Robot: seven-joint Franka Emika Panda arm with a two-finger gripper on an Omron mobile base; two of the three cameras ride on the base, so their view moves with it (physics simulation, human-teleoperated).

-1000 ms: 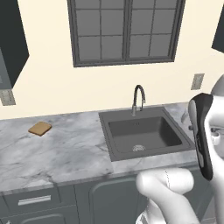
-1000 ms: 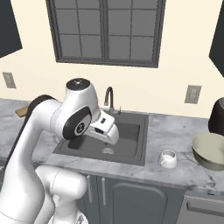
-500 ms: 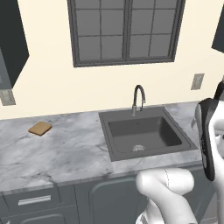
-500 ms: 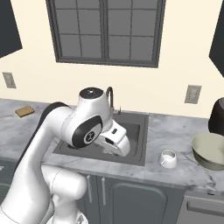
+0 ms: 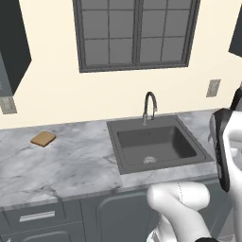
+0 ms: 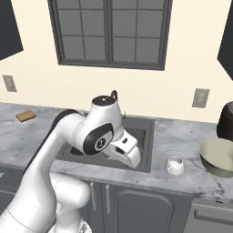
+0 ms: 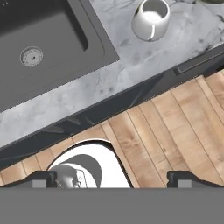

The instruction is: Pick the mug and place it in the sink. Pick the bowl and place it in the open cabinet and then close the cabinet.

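The bowl (image 6: 219,157) is cut off at the right edge of the right base view, on the marble table (image 6: 182,141). The mug (image 6: 174,164) stands upright just left of it, right of the sink (image 5: 156,144). The jaws are spread wide and empty over the table's near edge, their tips barely visible. Since a second ago the arm has swung rightward toward the mug.

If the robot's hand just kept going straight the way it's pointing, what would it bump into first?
Probably the wooden floor in front of the cabinets. The open hand looks down past the counter's front edge, with the mug and sink further up the view. Depth is hard to judge.
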